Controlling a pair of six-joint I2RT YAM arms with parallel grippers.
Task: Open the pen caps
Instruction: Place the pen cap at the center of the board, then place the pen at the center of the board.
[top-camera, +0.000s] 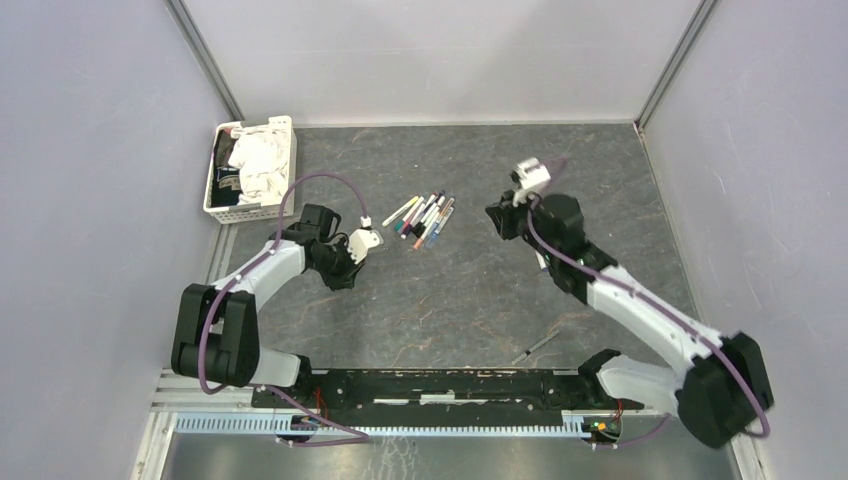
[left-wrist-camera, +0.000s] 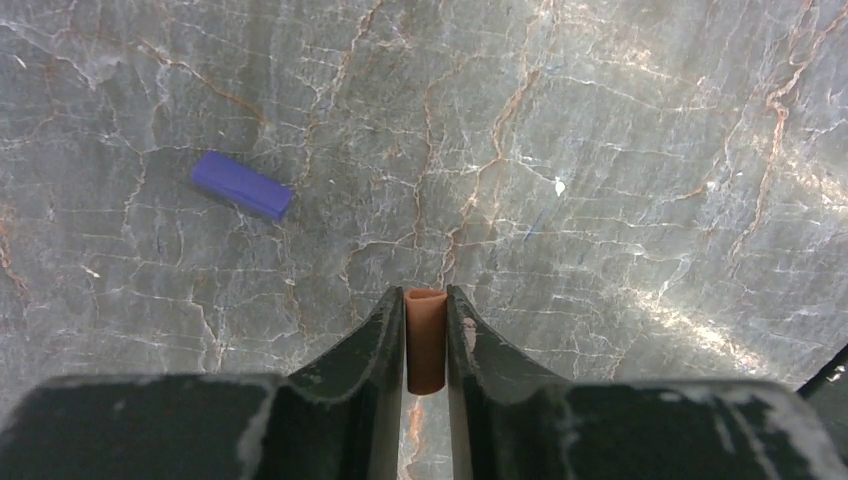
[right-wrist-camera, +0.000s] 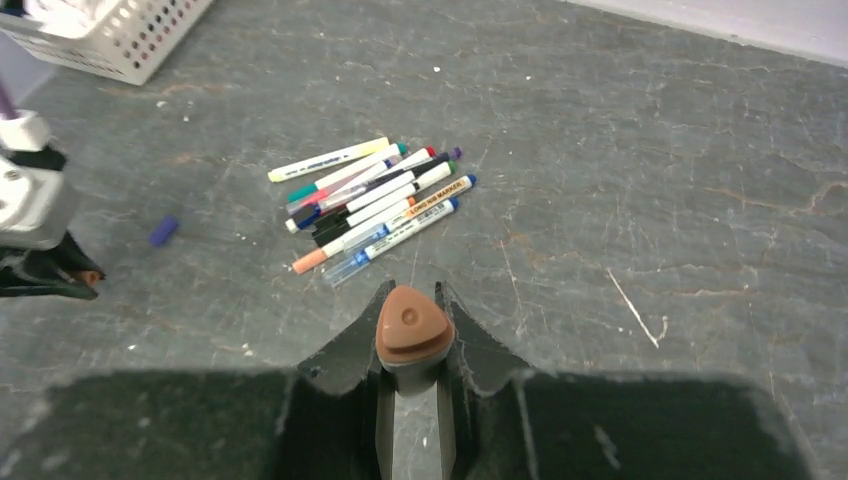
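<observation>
Grey table (top-camera: 450, 300), cap off its pen
Orange cap (left-wrist-camera: 425, 345) is clamped in left gripper (left-wrist-camera: 425, 300), pen (right-wrist-camera: 412, 325) in right gripper (right-wrist-camera: 412, 290), held apart to separate them; blue cap (left-wrist-camera: 240, 186) lies near pens (right-wrist-camera: 375, 200) toward far edge

A basket (top-camera: 222, 210) sits at the far left corner of the table (top-camera: 480, 290), with bundled cloths (top-camera: 258, 165) inside it. A pile of pens (top-camera: 425, 218) lies side by side on the table's middle, towards the back. The left gripper (left-wrist-camera: 425, 297) hangs left of and nearer than the pile, with a pen cap (left-wrist-camera: 425, 340) between its fingers. A loose cap (right-wrist-camera: 163, 231) lies flat on the table between that gripper and the pile. The right gripper (right-wrist-camera: 412, 290) is right of the pile and grips a pen (right-wrist-camera: 413, 325). A thin stick-shaped item (top-camera: 535, 348) lies alone near the front right.
</observation>
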